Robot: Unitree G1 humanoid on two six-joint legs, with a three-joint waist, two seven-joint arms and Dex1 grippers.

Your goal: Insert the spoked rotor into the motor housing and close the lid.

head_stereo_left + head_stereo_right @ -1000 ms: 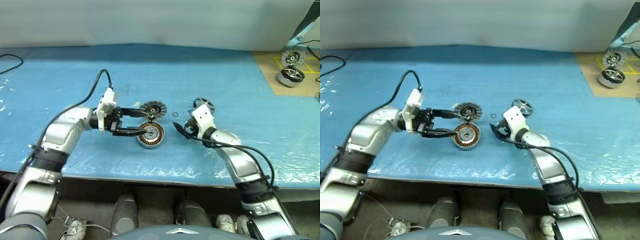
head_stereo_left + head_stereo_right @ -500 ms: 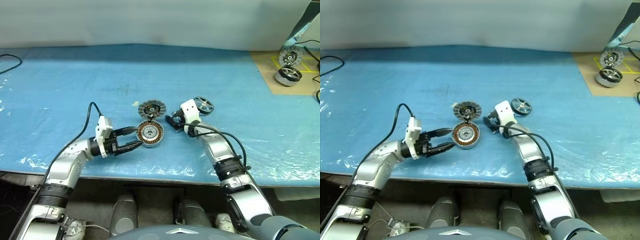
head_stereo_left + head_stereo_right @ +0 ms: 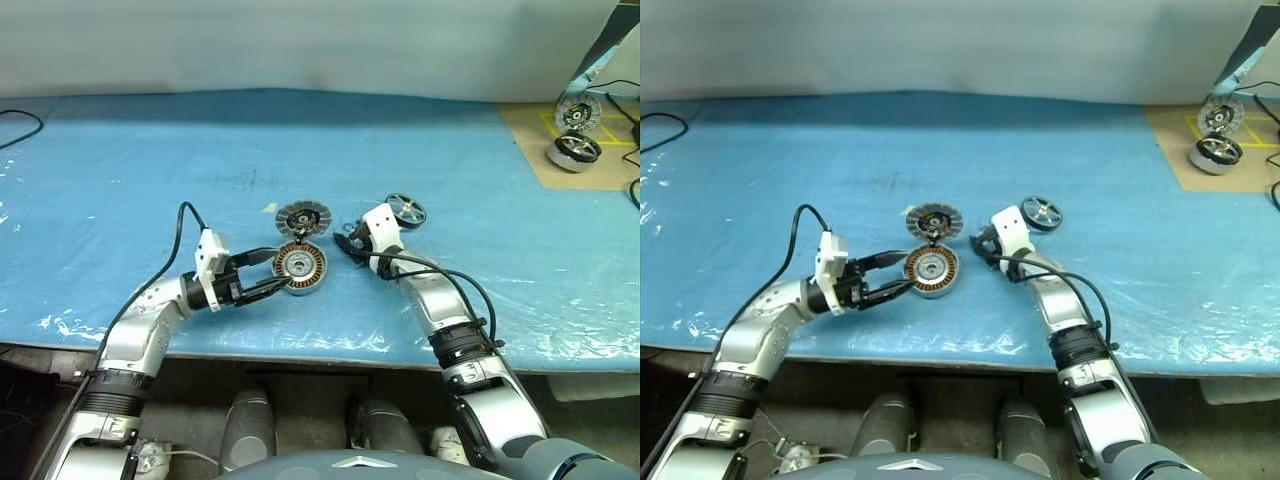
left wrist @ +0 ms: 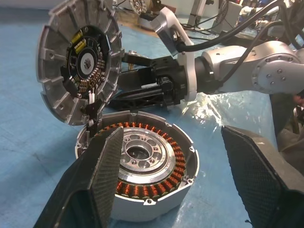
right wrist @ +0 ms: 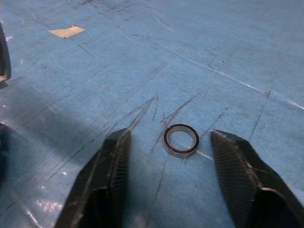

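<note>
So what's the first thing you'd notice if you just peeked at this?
Probably the motor housing in the middle of the blue table, with its ring of orange copper windings, and the grey lid tipped up at its far edge. The left gripper is open around the housing, and the spoked rotor lies off to the right.

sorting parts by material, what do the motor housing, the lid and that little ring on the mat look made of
Motor housing: matte silver-grey cast metal, likely aluminium; shiny copper windings inside. Lid: the same dull grey metal, ribbed in segments, with a dark board-like centre. Small ring: looks like polished steel with a dark rim, perhaps a bearing.
</note>
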